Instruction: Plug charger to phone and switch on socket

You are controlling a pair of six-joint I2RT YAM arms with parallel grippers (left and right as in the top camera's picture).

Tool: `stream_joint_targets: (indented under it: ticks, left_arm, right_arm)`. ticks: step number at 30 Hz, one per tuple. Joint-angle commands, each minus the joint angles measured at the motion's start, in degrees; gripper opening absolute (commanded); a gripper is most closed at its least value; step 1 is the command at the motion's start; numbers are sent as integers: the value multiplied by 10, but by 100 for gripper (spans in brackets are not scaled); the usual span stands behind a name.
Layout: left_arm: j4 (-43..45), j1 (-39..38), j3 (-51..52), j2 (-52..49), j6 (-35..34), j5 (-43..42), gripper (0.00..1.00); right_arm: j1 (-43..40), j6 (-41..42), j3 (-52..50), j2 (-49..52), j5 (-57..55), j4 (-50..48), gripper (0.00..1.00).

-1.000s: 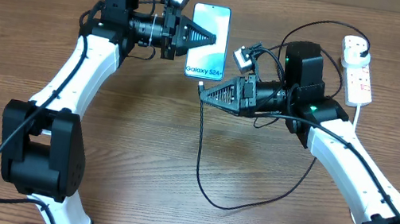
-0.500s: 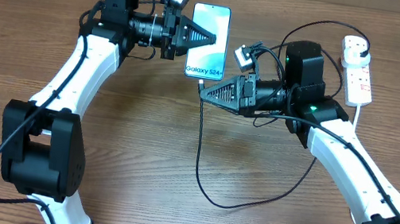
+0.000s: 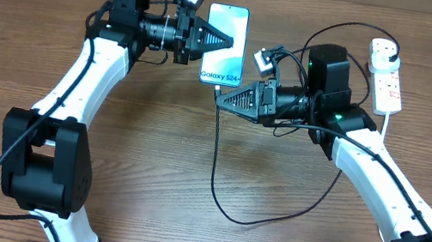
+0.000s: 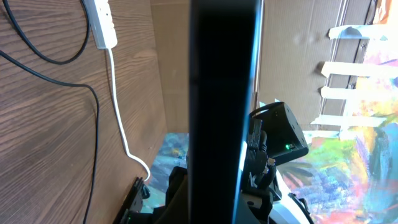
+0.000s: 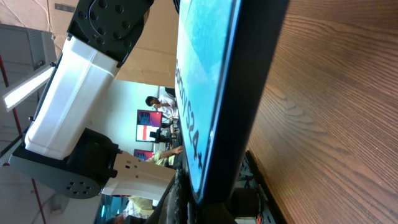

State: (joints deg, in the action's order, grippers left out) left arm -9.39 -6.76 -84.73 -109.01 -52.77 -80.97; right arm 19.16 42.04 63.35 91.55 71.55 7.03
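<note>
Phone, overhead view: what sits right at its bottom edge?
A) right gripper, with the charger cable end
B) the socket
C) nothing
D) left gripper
A: the right gripper has its tip just below the phone, with the charger trailing from that tip. The left gripper reaches in from the phone's side, higher up.

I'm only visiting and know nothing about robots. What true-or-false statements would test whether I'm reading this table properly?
1. The phone shows "Galaxy S24+" on its screen. True.
2. The socket lies beside the left arm. False: it lies on the right side, beyond the right arm.
3. The charger has a white cable. False: its cable is black; the white cord belongs to the socket.
4. The left end effector is shut on the phone. True.
5. The right end effector sits at the phone's lower edge. True.
</note>
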Motion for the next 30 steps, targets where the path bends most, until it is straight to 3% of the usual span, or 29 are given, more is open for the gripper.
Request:
stream_joint_targets:
  ticks: [1, 30]
  left_arm:
    - [2, 2, -9, -1, 4, -11, 4]
    - [1, 11, -9, -1, 5, -2, 4]
  right_arm:
    - [-2, 2, 4, -8, -1, -5, 4]
    - [-3, 2, 4, -8, -2, -5, 4]
